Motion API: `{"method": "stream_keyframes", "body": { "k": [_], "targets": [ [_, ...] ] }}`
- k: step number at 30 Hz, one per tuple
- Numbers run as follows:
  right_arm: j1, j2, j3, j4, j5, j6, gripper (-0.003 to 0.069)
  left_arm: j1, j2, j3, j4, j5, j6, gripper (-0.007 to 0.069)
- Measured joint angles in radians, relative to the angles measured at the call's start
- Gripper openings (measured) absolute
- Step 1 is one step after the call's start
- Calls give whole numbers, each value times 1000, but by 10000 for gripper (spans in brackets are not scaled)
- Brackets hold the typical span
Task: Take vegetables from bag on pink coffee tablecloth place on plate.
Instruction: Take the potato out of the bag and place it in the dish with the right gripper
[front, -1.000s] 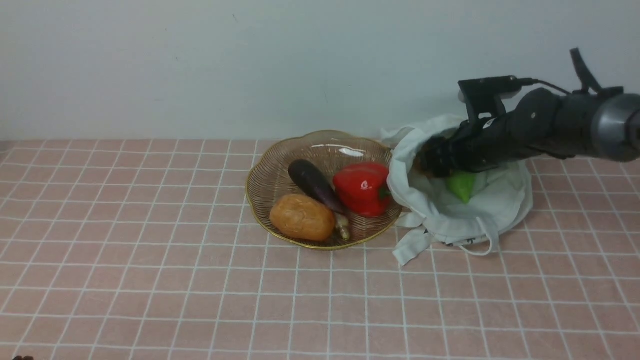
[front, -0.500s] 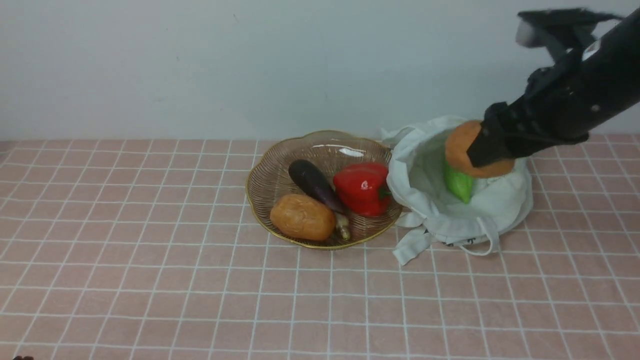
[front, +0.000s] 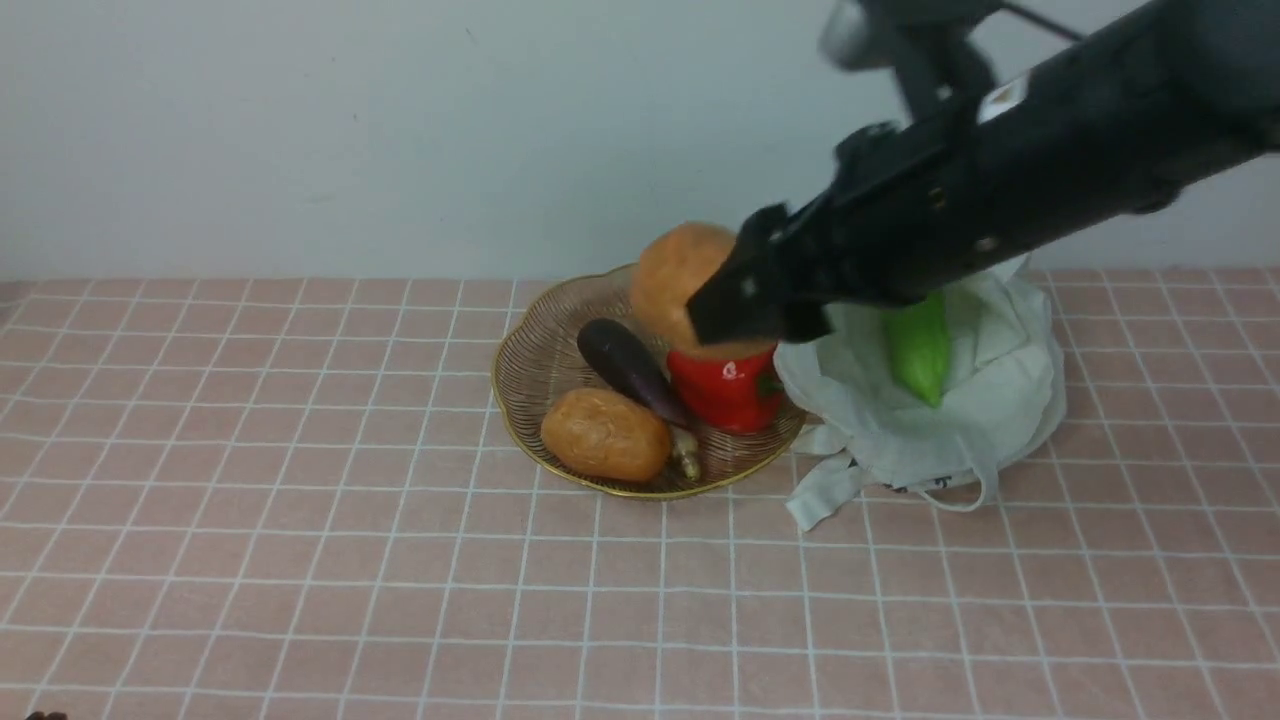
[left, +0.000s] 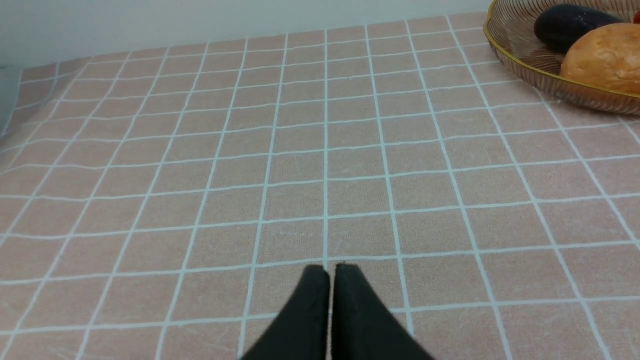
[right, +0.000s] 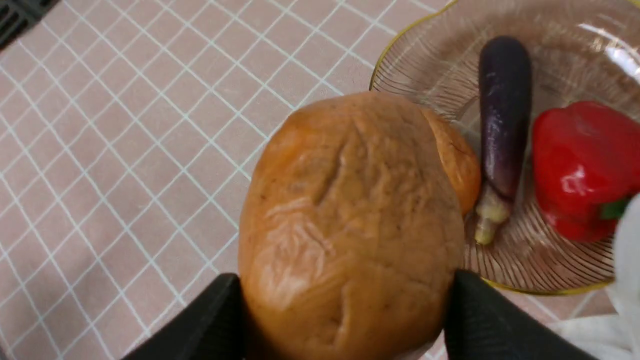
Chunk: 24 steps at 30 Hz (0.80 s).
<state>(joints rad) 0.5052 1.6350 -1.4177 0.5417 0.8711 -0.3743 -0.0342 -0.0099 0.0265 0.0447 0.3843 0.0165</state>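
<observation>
One white cloth tote bag (front: 1000, 410), toward desk's right edge: green tapered vegetable (front: 918, 348) remains inside. One ribbed gold-rimmed plate (front: 528, 372). Right gripper (front: 722, 306), clamped on rounded orange-brown potato (front: 672, 265), now moved from bag to above plate; release pending. Left gripper (left: 330, 274) closed, empty.

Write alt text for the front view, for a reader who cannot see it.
The right gripper holds an orange-brown potato above the ribbed glass plate, which contains a second potato, a dark purple eggplant and a red bell pepper. Beside the plate, a green vegetable lies inside a white cloth bag on the pink checked tablecloth.
</observation>
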Motion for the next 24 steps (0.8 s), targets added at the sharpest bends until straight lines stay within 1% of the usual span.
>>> {"method": "stream_keyframes", "body": {
  "k": [7, 10, 11, 12, 17, 20, 24],
  "targets": [
    [9, 183, 0, 0, -249, 15, 463, 0, 0, 0, 0, 0, 0, -4],
    [9, 246, 0, 2, -366, -1, 463, 0, 0, 0, 0, 0, 0, -4],
    [9, 250, 0, 3, -374, -2, 463, 0, 0, 0, 0, 0, 0, -4],
    [9, 280, 0, 5, -432, -8, 463, 0, 0, 0, 0, 0, 0, -4],
    [9, 340, 0, 10, -533, -12, 465, 0, 0, 0, 0, 0, 0, -4],
    [9, 360, 0, 12, -547, -12, 500, 0, 0, 0, 0, 0, 0, -4],
    [9, 369, 0, 12, -550, -14, 588, 0, 0, 0, 0, 0, 0, -4]
  ]
}}
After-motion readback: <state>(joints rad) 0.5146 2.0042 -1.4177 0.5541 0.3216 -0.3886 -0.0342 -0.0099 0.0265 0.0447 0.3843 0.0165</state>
